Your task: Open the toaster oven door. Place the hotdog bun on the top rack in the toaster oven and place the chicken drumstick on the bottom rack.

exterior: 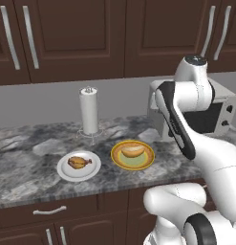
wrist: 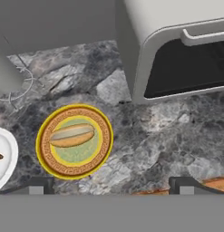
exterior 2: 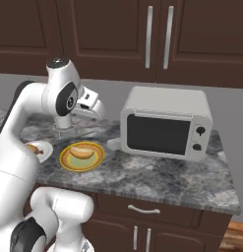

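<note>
Toaster oven (exterior 2: 166, 123) at the tabletop's (exterior 2: 157, 179) right end; toaster oven door (exterior 2: 159, 134) shut, rigid, hinged low by the look, so pull at the top handle bar (wrist: 208, 36). Hotdog bun (wrist: 71, 135) on yellow plate (wrist: 50, 161): light, squashy, pinch gently across its middle. Chicken drumstick (exterior: 78, 162) on white plate (exterior: 67, 173): probably greasy. Pincer (wrist: 111, 186) released, empty, above the tabletop.

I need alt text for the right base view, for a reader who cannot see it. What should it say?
A closed silver toaster oven stands on a grey marbled counter, its door shut. To its left a hotdog bun lies on a yellow plate, with the white robot arm above it.
</note>
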Controlling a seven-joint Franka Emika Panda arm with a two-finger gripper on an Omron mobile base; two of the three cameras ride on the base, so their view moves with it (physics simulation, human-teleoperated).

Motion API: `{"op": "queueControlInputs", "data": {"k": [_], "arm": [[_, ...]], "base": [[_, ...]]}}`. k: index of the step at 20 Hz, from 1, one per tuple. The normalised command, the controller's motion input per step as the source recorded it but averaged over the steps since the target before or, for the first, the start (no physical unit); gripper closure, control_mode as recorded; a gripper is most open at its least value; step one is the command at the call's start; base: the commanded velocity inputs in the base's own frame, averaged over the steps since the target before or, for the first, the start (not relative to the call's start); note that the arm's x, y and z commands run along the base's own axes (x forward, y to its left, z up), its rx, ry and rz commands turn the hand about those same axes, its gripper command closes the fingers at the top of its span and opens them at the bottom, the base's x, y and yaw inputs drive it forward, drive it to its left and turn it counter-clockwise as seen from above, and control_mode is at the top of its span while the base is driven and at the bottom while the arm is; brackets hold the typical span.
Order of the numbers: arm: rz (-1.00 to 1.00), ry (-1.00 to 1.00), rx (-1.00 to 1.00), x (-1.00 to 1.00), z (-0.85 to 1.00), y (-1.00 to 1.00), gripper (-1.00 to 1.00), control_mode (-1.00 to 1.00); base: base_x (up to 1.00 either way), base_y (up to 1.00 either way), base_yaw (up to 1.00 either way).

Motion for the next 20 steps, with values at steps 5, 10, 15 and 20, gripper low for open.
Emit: {"op": "queueControlInputs", "data": {"k": [5, 10, 15, 20], "arm": [[-0.49, -0.04, 0.01, -0.17, -0.04, -0.29, -1.0, -1.0], [-0.44, -0.01, 0.12, -0.12, 0.0, -0.26, -1.0, -1.0], [-0.37, -0.01, 0.06, -0.12, 0.0, -0.23, -1.0, -1.0], [-0.21, 0.0, -0.02, -0.05, -0.04, -0.33, -1.0, -1.0]], "base": [[0.0, 0.0, 0.0], [0.0, 0.0, 0.0], [0.0, 0.0, 0.0], [0.0, 0.0, 0.0]]}}
